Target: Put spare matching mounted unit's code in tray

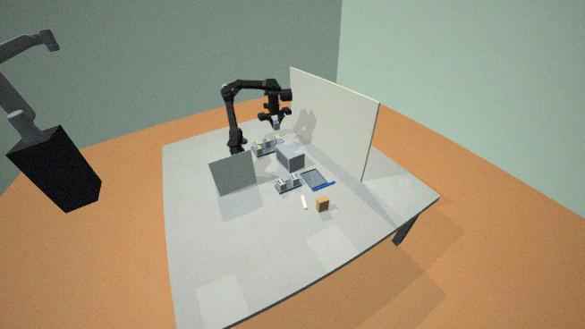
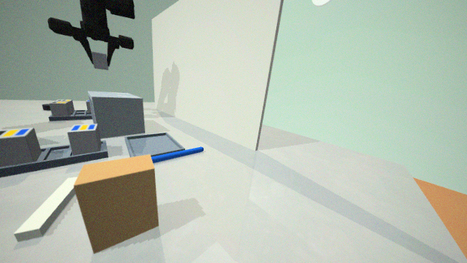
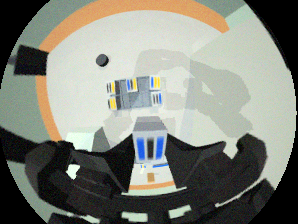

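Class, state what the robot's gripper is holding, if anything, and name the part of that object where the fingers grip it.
The gripper holds a small grey spare block, lifted above the table, with the fingers pinching its two opposite sides.

The mounted unit (image 2: 116, 112) shows only its plain front and side; its back and printed code are hidden. Left of it, the near spare (image 2: 18, 144) is cut by the exterior view's edge.
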{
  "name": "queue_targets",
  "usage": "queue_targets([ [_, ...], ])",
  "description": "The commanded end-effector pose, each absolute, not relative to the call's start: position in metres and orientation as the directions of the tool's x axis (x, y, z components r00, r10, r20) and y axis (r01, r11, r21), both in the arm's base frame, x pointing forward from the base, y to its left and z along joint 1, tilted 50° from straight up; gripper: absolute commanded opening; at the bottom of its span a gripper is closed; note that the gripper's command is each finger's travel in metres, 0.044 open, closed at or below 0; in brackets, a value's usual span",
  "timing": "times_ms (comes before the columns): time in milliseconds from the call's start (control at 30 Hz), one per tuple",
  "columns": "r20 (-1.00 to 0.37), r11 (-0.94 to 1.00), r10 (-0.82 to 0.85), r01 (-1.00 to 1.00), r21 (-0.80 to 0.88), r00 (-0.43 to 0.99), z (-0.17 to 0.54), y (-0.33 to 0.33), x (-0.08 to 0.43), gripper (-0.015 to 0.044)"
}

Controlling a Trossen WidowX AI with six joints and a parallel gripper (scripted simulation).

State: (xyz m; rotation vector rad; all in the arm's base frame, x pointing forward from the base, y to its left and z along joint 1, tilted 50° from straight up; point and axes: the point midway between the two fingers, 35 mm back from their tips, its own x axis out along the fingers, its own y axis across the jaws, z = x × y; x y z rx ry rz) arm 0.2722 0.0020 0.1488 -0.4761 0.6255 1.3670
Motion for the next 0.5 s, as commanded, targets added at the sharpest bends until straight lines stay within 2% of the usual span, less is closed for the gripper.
queue_targets([
  [0,-0.668,0.151,0.740,-0.988,0.042,0.085,0.138,-0.014,0.284,0.0000],
  [467,-0.676,0.158,0.731,-0.987,0.043,0.087,0.098,-0.065,0.315,0.0000],
])
